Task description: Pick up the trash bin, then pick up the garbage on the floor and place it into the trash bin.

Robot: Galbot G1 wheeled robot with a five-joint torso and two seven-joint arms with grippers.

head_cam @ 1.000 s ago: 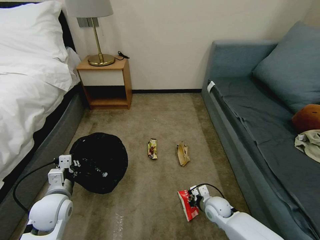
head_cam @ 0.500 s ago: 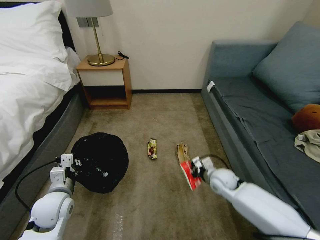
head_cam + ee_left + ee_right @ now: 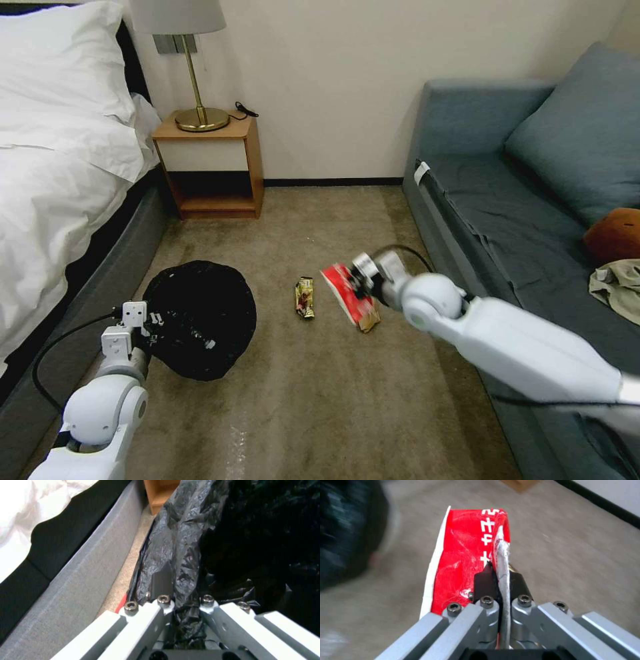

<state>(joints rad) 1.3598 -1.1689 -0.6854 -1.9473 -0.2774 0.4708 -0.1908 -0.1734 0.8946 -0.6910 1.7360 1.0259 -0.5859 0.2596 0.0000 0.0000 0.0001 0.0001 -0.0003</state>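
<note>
One wrapper (image 3: 347,301) is pinched in your right gripper (image 3: 361,283); carry it over the bin (image 3: 200,319), held by its bag in the left gripper (image 3: 152,325), before letting go.

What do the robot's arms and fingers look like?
Both arms are smooth glossy white tubes with fat rounded joints. The left arm has a black cable looping out beside it; the right arm has a thin black cable arching near its wrist. Each end effector, left and right, has silvery grey metal bars held by round hex-socket screws, with black finger pads.
</note>
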